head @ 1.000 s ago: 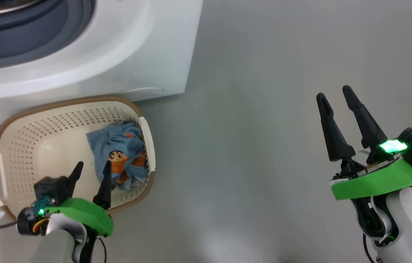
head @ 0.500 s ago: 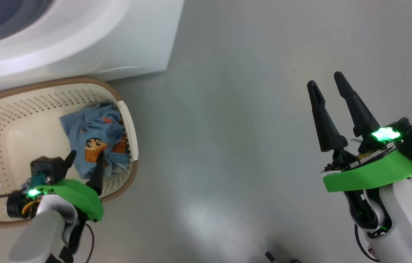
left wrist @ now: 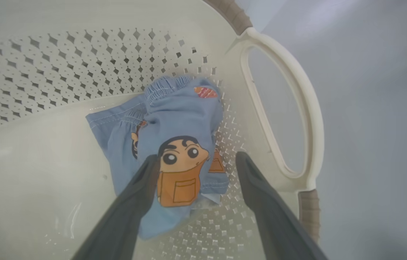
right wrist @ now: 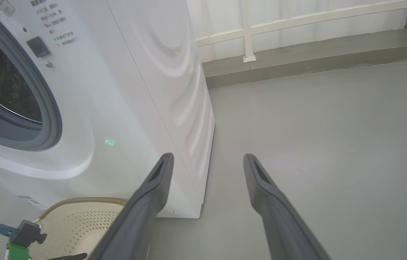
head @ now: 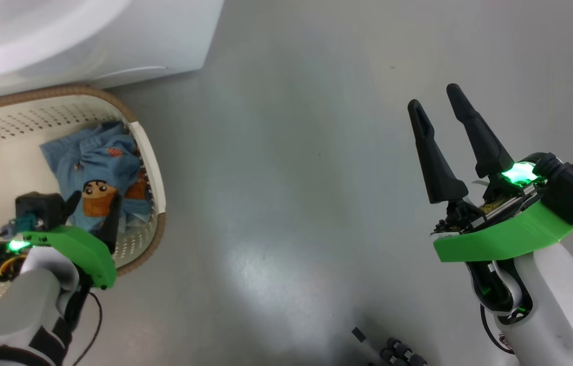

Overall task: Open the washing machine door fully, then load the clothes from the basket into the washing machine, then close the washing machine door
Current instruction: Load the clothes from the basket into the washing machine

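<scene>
Left jaws: standing wide apart and gripping nothing; the two dark fingers [left wrist: 127, 213] are reaching down into the basket [left wrist: 299, 104], their tips sitting either side of the printed cartoon face on the clothes [left wrist: 178, 141]; whether a tip is touching the fabric I cannot tell.

Clothes: one light-blue bundle with an orange-brown cartoon boy is lying crumpled on the basket's bottom; in the left wrist view it is running from the fingertips up toward 12 o'clock, pressing against the perforated wall at 3 o'clock, just below the side handle.

Basket: sitting on the grey floor [head: 291, 178]; in the head view it is lying at 9 o'clock, its brown rim curving round the cream wall.

Washing machine [head: 88, 35]: standing just beyond the basket, at 11 o'clock in the head view; in the right wrist view its white front is taking up 9 to 11 o'clock, the dark drum mouth and grey gasket [right wrist: 50, 119] showing uncovered at 9 o'clock, the basket peeking out by its base at 7 o'clock.

Right jaws: spread wide and carrying nothing; the fingers [head: 434, 152] are hovering over bare floor at 3 o'clock in the head view, well apart from the basket, pointing toward 12 o'clock.
</scene>
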